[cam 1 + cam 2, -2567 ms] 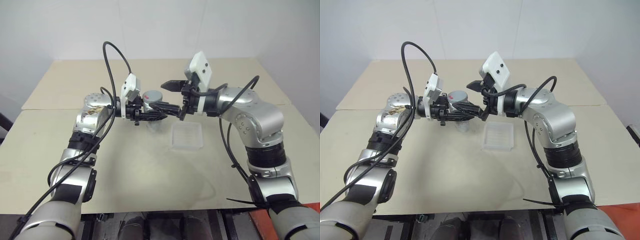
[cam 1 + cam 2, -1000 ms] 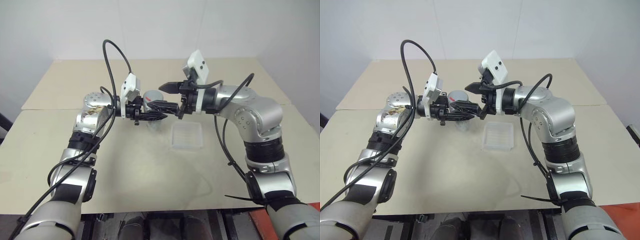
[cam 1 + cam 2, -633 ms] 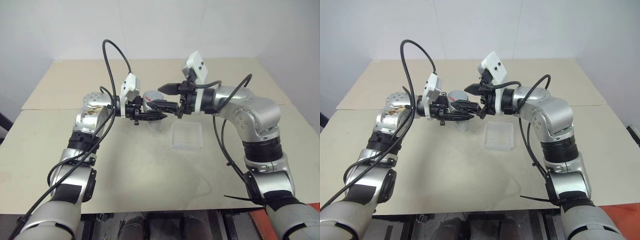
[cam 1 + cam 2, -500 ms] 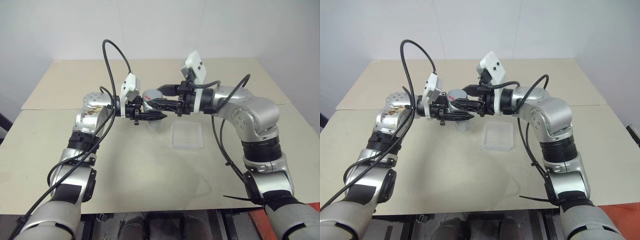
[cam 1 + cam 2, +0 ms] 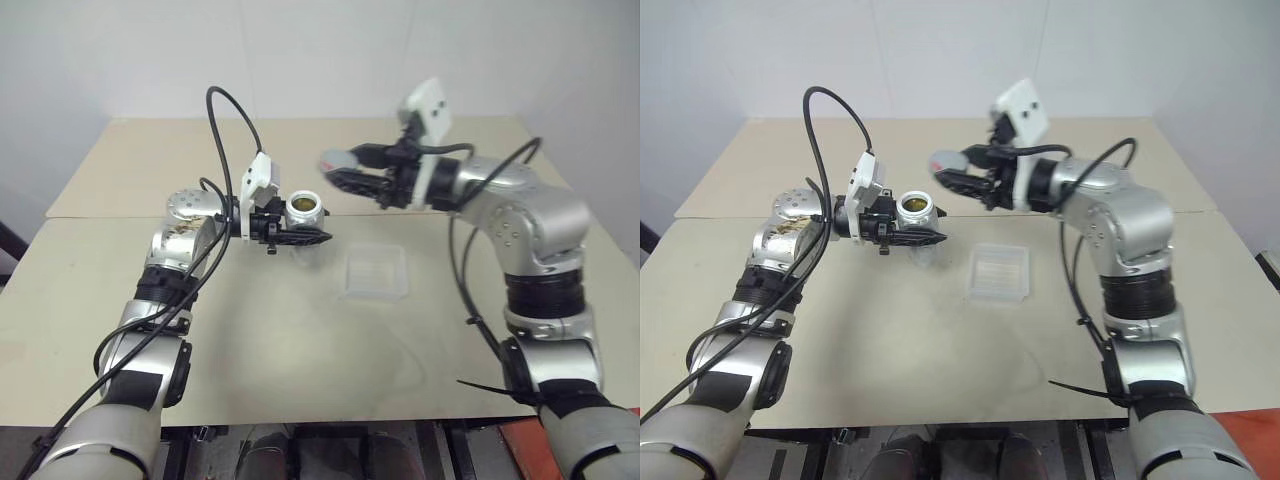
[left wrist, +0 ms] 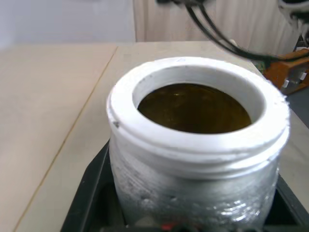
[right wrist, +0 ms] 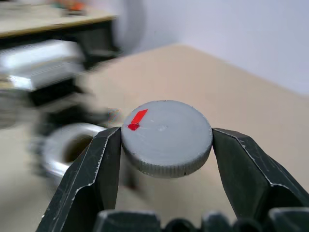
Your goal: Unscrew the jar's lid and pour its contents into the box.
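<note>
On the bench (image 5: 300, 330), the box (image 5: 375, 272) lies just right of the raised jar (image 5: 305, 213), gripped upright by the left claw (image 5: 300, 236). The right claw (image 5: 345, 175) clamps the lid (image 7: 166, 137); park it aside, then tip the jar slowly over the box.

The left gripper (image 5: 300, 237) points toward the right arm, its fingers closed on the jar (image 5: 306, 207), held upright. The right gripper (image 7: 165, 140) is raised higher and apart from the left one, its two fingers (image 7: 99, 166) clamping the lid (image 7: 166, 137) between them.
</note>
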`<state>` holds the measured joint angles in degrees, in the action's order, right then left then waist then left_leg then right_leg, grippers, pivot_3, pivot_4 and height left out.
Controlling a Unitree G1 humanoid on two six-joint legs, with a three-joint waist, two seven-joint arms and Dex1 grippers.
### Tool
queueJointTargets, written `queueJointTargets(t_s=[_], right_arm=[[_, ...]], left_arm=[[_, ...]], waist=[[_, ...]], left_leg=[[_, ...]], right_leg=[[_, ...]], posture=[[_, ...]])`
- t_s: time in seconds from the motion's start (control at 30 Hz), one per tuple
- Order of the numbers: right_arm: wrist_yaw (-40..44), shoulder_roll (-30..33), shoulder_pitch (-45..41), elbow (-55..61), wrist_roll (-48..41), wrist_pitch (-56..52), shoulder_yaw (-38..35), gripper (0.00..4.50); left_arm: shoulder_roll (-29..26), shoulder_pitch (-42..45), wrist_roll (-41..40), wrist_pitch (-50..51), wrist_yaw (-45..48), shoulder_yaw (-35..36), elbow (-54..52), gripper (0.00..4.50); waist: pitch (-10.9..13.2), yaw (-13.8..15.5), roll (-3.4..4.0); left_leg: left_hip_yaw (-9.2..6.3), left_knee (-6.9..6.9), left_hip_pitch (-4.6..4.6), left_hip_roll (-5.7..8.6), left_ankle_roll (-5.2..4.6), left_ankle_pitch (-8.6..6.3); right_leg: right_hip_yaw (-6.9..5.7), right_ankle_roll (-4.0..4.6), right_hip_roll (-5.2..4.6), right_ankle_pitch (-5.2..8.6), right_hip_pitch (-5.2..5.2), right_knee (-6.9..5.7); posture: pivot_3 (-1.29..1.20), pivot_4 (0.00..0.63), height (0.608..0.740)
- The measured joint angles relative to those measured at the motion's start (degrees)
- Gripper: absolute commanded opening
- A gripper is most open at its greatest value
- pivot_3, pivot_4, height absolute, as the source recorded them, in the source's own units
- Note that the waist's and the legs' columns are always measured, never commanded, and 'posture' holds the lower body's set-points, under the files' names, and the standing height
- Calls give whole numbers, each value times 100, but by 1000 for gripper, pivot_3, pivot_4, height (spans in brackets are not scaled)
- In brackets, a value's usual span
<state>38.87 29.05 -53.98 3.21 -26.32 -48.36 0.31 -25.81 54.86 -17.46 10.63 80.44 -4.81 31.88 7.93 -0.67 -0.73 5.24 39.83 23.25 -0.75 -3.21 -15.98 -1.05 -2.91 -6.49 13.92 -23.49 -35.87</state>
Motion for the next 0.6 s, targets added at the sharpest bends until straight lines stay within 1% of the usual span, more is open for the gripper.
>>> queueJointTargets(t_s=[0.1,0.27,0.33,0.47,0.53,0.57,0.6], right_arm=[[-242,334,644,-3,337,322,-201,2829],[-783,673,2064,192,783,590,-659,2829],[-1057,674,2649,204,989,674,-784,2829],[-1605,374,3232,-142,1289,770,-849,2829],[-1773,169,3302,-395,1336,831,-887,3560],[-1808,85,3299,-496,1330,848,-910,3742],[-1808,49,3289,-550,1318,849,-919,4071]], left_arm=[[-18,-14,-16,31,-94,56,-20,2054],[18,-50,-71,90,-233,160,-163,2054],[24,-74,-80,102,-242,170,-195,2054],[80,-79,-85,106,-273,177,-197,2054],[112,-79,-84,102,-275,176,-195,2054],[137,-77,-82,89,-279,176,-190,2054],[163,-74,-81,76,-284,176,-184,2054]], waist=[[0,0,0],[0,-5,0],[0,-5,0],[0,-46,0],[0,-54,0],[0,-53,0],[0,-47,0]], left_leg=[[2,-1,1,1,0,0],[7,-3,0,-2,0,0],[7,-1,-2,-1,0,0],[19,-1,-16,-1,0,0],[20,-1,-18,-1,0,0],[21,-1,-19,-1,0,0],[19,0,-18,-2,0,0]], right_leg=[[2,0,0,0,-1,2],[8,0,0,0,-1,4],[10,0,0,0,1,4],[26,0,3,0,8,3],[30,0,4,0,9,3],[31,0,4,0,9,2],[30,0,4,0,9,3]], posture=[[0,150,740],[0,150,740],[0,150,740],[0,150,740],[0,150,740],[0,150,740],[0,150,740]])
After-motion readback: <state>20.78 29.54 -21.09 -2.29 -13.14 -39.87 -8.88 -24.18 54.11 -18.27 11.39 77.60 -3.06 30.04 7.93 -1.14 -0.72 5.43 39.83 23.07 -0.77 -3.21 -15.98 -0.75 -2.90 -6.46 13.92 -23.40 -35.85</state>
